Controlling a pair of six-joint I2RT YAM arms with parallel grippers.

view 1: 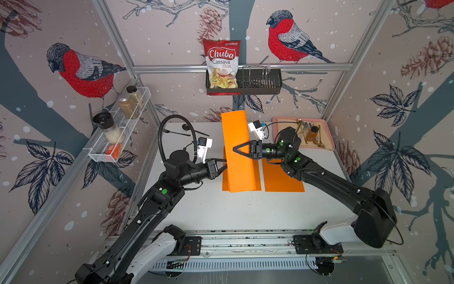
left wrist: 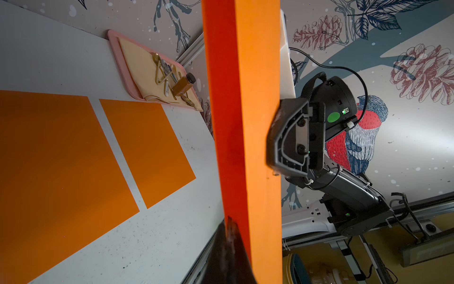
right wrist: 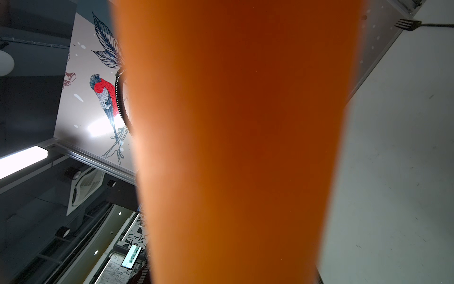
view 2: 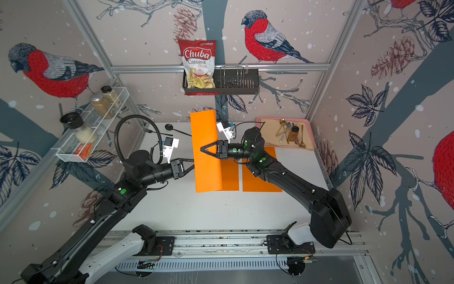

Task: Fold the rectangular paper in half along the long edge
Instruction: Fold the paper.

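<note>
Left gripper (view 1: 226, 164) tight on smooth, curved orange paper (view 1: 237, 137).

Far wall first: a red-and-white Chuba cassava chips bag (view 1: 222, 64) stands at the left end of a black metal wall basket (view 1: 270, 87). On the left wall, a white wire-mesh shelf (view 1: 134, 123) carries two brown spice jars (view 1: 127, 105), a black-capped jar of white grains (view 1: 109, 130) and a small orange packet (view 1: 113, 150). Far right on the table, a pink tray (view 1: 290, 118) holds gold cutlery (view 1: 301, 127) and a small amber bottle (view 1: 313, 134). Far left, a black spoon (view 1: 186, 127) lies beside a black fork (view 1: 172, 132).
</note>
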